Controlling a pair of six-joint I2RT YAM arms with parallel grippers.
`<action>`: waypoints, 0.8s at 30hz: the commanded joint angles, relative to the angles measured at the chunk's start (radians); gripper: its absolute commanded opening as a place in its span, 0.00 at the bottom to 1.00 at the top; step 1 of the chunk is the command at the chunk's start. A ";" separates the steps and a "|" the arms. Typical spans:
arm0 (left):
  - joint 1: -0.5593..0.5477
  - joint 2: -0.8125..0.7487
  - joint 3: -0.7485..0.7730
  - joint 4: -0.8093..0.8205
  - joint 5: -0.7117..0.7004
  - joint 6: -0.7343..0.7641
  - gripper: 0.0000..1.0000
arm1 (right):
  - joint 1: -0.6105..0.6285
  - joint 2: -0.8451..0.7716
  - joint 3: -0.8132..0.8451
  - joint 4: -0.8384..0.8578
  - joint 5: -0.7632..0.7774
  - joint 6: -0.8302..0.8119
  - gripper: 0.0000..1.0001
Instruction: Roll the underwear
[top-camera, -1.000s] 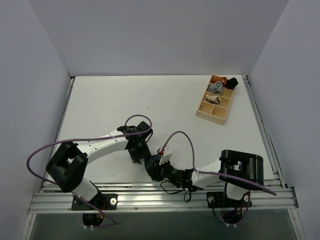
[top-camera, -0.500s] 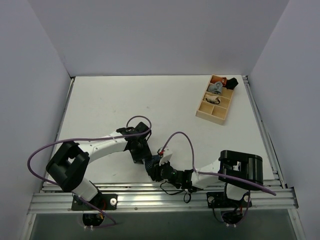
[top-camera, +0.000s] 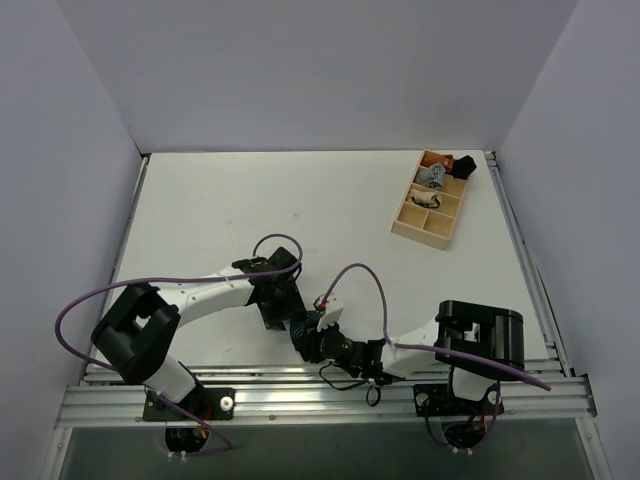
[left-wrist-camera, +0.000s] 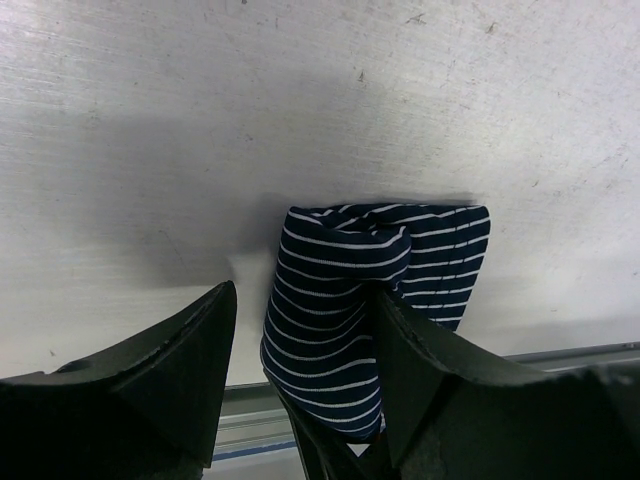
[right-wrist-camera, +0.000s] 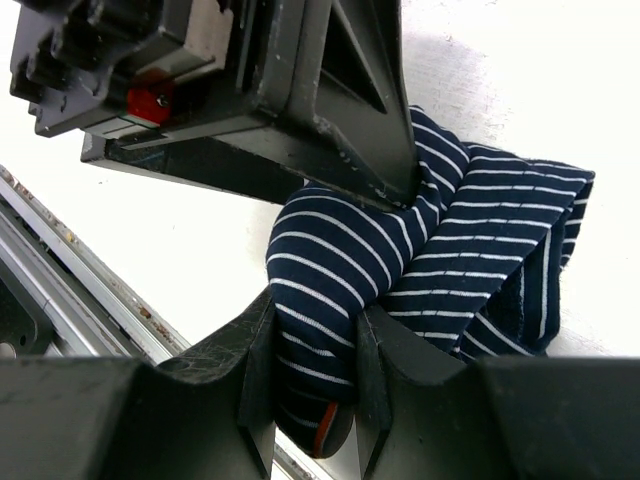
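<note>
Where the white desk (top-camera: 250, 200) meets its near aluminium rail (top-camera: 300, 385), one item of underwear (left-wrist-camera: 350, 280) lies bundled: dark navy cloth with fine white pinstripes, folded over on itself into a short thick roll, one end showing a rounded fold and the other a flatter doubled layer. A thin reddish edge shows at the lowest tip of the cloth in the right wrist view. Left claw (left-wrist-camera: 305, 290): released, its two black fingers standing apart on either side of the roll; a strip of bare desk shows between the left finger (left-wrist-camera: 150, 370) and the cloth, while the other finger sits right against the cloth's side, and from the right wrist view one of its fingers presses down into the crease of the bundle. Right claw (right-wrist-camera: 315, 320): clenched on the underwear, both fingers pinching a fold at the near end of the roll. The two claws meet tip to tip over the garment, just beside the rail. Far right of the desk, well apart: one wooden compartment tray (top-camera: 422, 222), holding a small grey garment (top-camera: 432, 176), an orange one (top-camera: 450, 160) and a black one (top-camera: 466, 167) at its far end. Purple cables (top-camera: 100, 295) loop along both arms.
</note>
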 joint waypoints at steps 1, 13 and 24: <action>-0.017 0.011 -0.015 0.027 0.004 0.015 0.63 | 0.010 0.088 -0.031 -0.281 -0.059 -0.017 0.08; -0.011 -0.013 -0.047 0.050 0.014 0.026 0.63 | 0.008 0.091 -0.034 -0.283 -0.056 -0.004 0.08; -0.055 0.057 -0.053 0.071 0.008 0.020 0.02 | -0.047 -0.040 -0.034 -0.392 -0.125 0.055 0.36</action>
